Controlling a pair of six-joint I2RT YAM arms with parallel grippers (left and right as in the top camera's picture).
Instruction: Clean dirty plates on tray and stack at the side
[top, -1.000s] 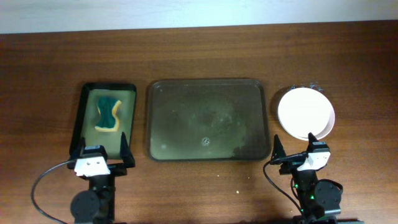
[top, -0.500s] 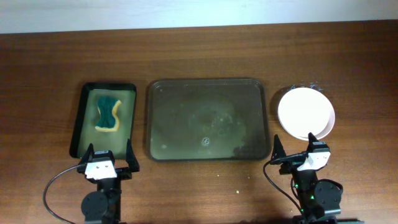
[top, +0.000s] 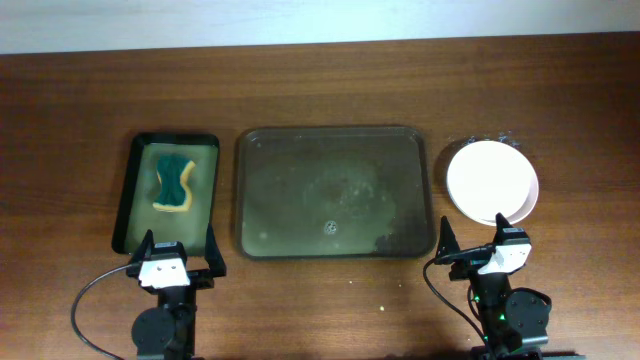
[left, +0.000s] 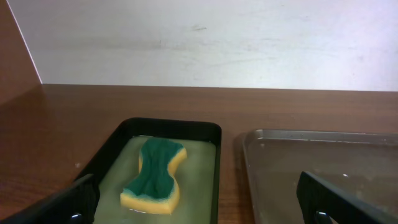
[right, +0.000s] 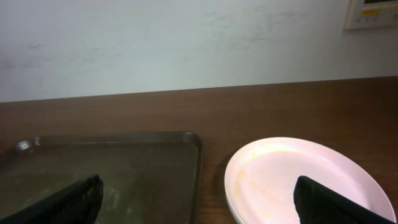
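The large olive-grey tray (top: 335, 192) lies mid-table with no plates on it, only wet smears; it also shows in the left wrist view (left: 311, 162) and the right wrist view (right: 124, 168). The white plates (top: 491, 182) sit stacked right of the tray, and faint yellow smears show on the top plate in the right wrist view (right: 298, 177). My left gripper (top: 174, 255) is open and empty at the near edge, just below the small black tray. My right gripper (top: 478, 245) is open and empty, just in front of the plate stack.
A small black-rimmed tray (top: 135, 190) with greenish liquid stands left of the big tray. A green and yellow sponge (top: 175, 182) lies in it, also seen in the left wrist view (left: 154, 174). A white wall runs along the table's far edge.
My left gripper has come down and shifted slightly right. The right arm, plates and trays have not moved.
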